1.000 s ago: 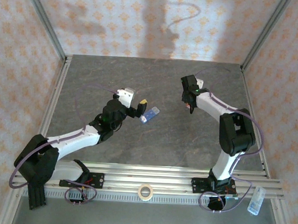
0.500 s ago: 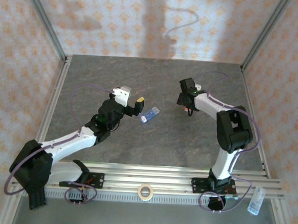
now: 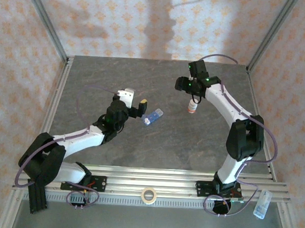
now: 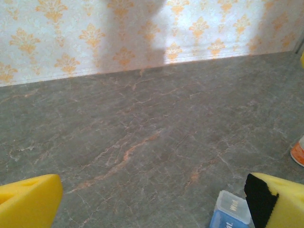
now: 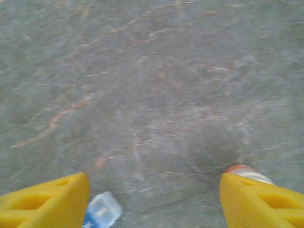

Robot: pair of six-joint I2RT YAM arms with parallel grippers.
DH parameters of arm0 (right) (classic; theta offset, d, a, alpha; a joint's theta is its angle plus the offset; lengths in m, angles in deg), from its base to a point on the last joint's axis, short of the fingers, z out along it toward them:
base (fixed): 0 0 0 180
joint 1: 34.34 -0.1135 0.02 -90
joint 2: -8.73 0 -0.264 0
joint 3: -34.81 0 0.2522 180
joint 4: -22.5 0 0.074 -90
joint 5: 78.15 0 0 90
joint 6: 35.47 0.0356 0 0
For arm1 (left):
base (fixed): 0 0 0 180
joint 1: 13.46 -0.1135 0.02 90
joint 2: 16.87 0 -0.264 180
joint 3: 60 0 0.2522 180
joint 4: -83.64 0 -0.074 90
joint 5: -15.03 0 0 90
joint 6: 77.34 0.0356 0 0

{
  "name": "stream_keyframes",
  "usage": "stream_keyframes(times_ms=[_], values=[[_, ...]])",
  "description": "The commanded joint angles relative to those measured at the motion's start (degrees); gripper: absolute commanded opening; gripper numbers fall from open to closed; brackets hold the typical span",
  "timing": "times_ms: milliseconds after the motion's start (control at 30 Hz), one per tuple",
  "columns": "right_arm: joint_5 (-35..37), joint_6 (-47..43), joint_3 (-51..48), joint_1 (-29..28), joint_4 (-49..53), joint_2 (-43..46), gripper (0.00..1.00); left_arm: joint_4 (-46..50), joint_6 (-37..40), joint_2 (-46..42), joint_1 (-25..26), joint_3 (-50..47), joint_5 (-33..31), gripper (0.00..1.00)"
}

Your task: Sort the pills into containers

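Step in hand – set-up for sorting; no compartment is being filled at this moment.

Left hand (image 4: 153, 202): fingers spread wide, nothing between them. It hovers well above the bench (image 3: 144, 78), mid-left. The containers (image 3: 153, 116) – a small blue strip with a paler clear end – lie flat on the bench just beside one fingertip, outside the gap, not inside it.

Right hand (image 5: 154, 190): fingers apart with bare bench between them, holding nothing. It hangs over the far right part of the bench. A small white bottle (image 3: 193, 106) with an orange-red band stands upright just below it in the overhead view; in the right wrist view it peeks out beside one finger.

Strip and bottle are well apart. Whether the bottle holds the pills cannot be told.

Judgement: task barely begun.

Next move calls for:
- left hand shifts sideways until the strip sits between its fingers, then closes to steady it
- right hand moves left to the strip and leaves the bottle standing
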Motion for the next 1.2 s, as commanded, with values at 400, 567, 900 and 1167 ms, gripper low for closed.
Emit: stream_keyframes(times_ms=[400, 567, 900, 1167], values=[[-13.63, -2.29, 20.73, -6.89, 11.89, -26.11, 0.39, 10.42, -7.06, 2.44, -5.76, 7.12, 2.24, 1.0], [-14.37, -1.85, 23.68, -7.98, 12.38, -30.15, 0.35, 12.22, -7.79, 2.42, -6.72, 7.07, 3.6, 1.0], [-14.37, -2.32, 22.51, -9.36, 13.11, -31.55, 0.28, 13.25, -8.88, 2.88, -8.87, 7.37, 8.44, 1.0], [-13.64, -3.03, 17.27, -9.7, 13.24, -28.43, 0.23, 11.81, -10.28, 3.88, -9.36, 7.31, 10.93, 1.0]])
